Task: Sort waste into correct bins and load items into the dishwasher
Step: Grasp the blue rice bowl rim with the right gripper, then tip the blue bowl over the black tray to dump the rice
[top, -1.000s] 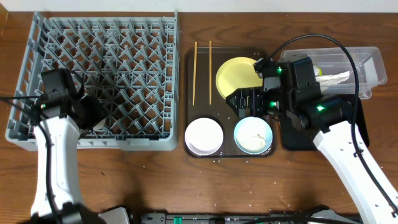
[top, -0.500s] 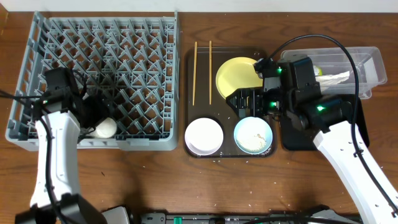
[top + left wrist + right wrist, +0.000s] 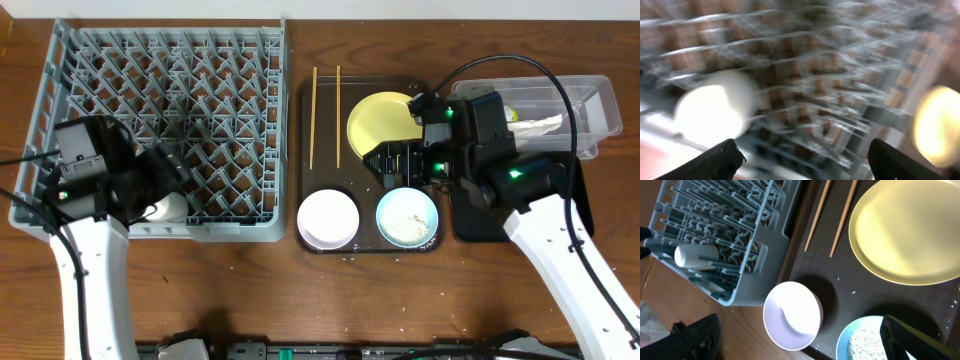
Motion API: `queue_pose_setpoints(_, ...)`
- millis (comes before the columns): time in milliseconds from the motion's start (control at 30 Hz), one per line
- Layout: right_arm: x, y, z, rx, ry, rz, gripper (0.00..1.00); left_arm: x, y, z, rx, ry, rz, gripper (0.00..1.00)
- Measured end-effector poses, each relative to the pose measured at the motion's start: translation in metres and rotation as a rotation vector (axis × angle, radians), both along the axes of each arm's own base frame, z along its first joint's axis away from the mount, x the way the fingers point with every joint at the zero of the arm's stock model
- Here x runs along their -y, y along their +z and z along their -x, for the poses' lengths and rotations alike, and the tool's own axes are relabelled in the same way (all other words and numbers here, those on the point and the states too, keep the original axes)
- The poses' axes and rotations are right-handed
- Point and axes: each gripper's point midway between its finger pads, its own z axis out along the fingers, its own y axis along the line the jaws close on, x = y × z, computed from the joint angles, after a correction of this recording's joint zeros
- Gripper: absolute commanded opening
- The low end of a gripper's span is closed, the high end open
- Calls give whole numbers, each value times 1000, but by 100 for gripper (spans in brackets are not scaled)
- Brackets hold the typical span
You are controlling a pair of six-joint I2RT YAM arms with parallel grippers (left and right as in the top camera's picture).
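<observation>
Change: over the last second the left gripper (image 3: 805, 162) has let go of the small white cup (image 3: 166, 208) and drawn back towards the near-left corner of the grey dish rack (image 3: 160, 60). 1 second ago the cup was hidden under that gripper in the overhead view; now it shows in part.
Cup: lies on its side among the pegs midway along the rack's near edge, touching nothing but the rack.
Left fingers: spread wide, nothing between them; the left wrist view is blurred, which suggests the arm is on the move.
Right gripper (image 3: 397, 168): hovers over the dark brown serving tray (image 3: 325, 180), just by the yellow plate (image 3: 380, 118), in the same place as 1 second ago.
Right fingers: wide apart, holding nothing.
On the serving tray: the plate, 2 chopsticks (image 3: 313, 115) lying side by side, a pale pink bowl (image 3: 328, 218) and a light blue bowl (image 3: 407, 216) with white rice in it.
Bins: the clear tub (image 3: 590, 100) at the far right holds something white and a green-yellow scrap; the black tray (image 3: 470, 225) lies mostly under the right arm.
Meaning for the task: 1 item looks loaded, though the cup rests sideways, not mouth-down. Left to do, as I judge it: plate, both bowls and chopsticks into the rack, with the rice tipped into a bin first.
Next move: the left arm is free to fetch another item; the pink bowl lies nearest to it.
</observation>
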Motion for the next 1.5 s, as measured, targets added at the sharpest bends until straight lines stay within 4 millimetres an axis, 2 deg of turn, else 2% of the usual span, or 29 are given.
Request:
queue_pose_setpoints(67, -1, -5, 0, -8, 2, 21, 81, 24, 15, -3, 74, -111, 39, 84)
queue_pose_setpoints(133, 1, -18, 0, -41, -16, 59, 72, 49, 31, -2, 145, -221, 63, 84)
queue_pose_setpoints(167, 3, -30, 1, -72, -39, 91, 70, 65, 40, 1, 184, -293, 70, 84)
queue_pose_setpoints(267, 4, -62, 6, -148, -45, 168, 61, 89, 56, 10, 249, -407, 73, 84)
queue_pose_setpoints(367, 1, -102, 18, -237, -11, 263, 60, 108, 69, 19, 306, -498, 67, 84)
queue_pose_setpoints(467, -6, -134, 31, -290, 37, 360, 59, 114, 77, 25, 341, -532, 62, 84)
queue_pose_setpoints(567, -12, -154, 39, -308, 77, 435, 55, 116, 81, 28, 359, -545, 57, 85)
queue_pose_setpoints(700, -14, -173, 45, -323, 103, 509, 37, 116, 82, 29, 360, -549, 54, 85)
queue_pose_setpoints(733, -12, -177, 45, -331, 93, 526, 36, 116, 82, 29, 360, -549, 54, 85)
queue_pose_setpoints(833, -2, -188, 48, -366, 54, 586, 25, 116, 81, 29, 359, -549, 54, 85)
queue_pose_setpoints(867, 0, -190, 48, -371, 43, 596, 23, 116, 81, 29, 359, -549, 54, 85)
queue_pose_setpoints(1033, 7, -193, 45, -373, -18, 626, 1, 116, 81, 29, 359, -549, 54, 85)
queue_pose_setpoints(1267, 14, -191, 44, -368, -48, 649, 1, 116, 81, 29, 359, -549, 54, 85)
queue_pose_setpoints(1367, 10, -178, 44, -365, -53, 597, 1, 116, 81, 29, 359, -549, 54, 85)
queue_pose_setpoints(1500, 9, -139, 35, -342, -86, 416, 1, 116, 81, 29, 359, -549, 54, 85)
